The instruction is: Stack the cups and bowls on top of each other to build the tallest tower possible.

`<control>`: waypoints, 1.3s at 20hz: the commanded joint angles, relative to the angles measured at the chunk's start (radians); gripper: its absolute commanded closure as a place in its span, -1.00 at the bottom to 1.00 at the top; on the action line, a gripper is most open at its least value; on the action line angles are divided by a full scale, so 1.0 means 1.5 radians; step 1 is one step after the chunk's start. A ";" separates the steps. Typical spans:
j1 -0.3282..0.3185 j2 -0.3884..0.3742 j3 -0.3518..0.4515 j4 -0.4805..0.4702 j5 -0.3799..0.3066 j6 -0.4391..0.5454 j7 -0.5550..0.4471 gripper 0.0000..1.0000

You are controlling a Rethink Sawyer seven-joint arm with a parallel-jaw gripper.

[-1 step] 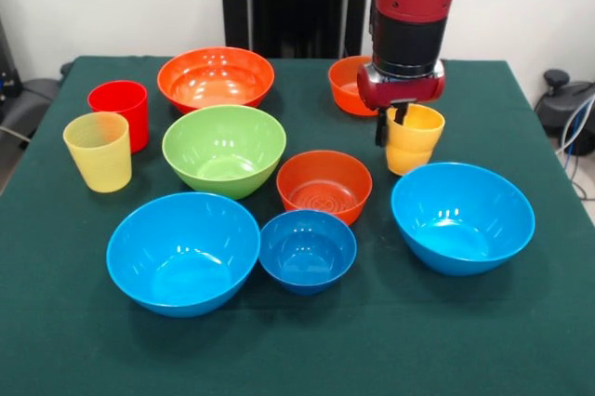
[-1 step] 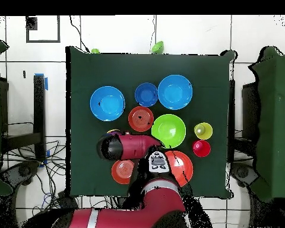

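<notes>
On green cloth (image 1: 56, 322), seven bowls, three cups, hand (image 1: 394, 125) clamped on yellow-orange cup (image 1: 414, 140)

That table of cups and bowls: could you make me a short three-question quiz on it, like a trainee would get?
1. True or false: the green bowl is stacked inside another bowl.
2. How many light blue large bowls stand on the table?
3. The gripper is down at which item? A) red cup B) yellow-orange cup pair C) small dark blue bowl

Key:
1. False: it sits alone on the green cloth.
2. Two: left light blue bowl and right light blue bowl.
3. B.
</notes>
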 commanded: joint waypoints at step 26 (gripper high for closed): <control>-0.023 -0.189 0.060 0.070 -0.021 0.257 -0.011 1.00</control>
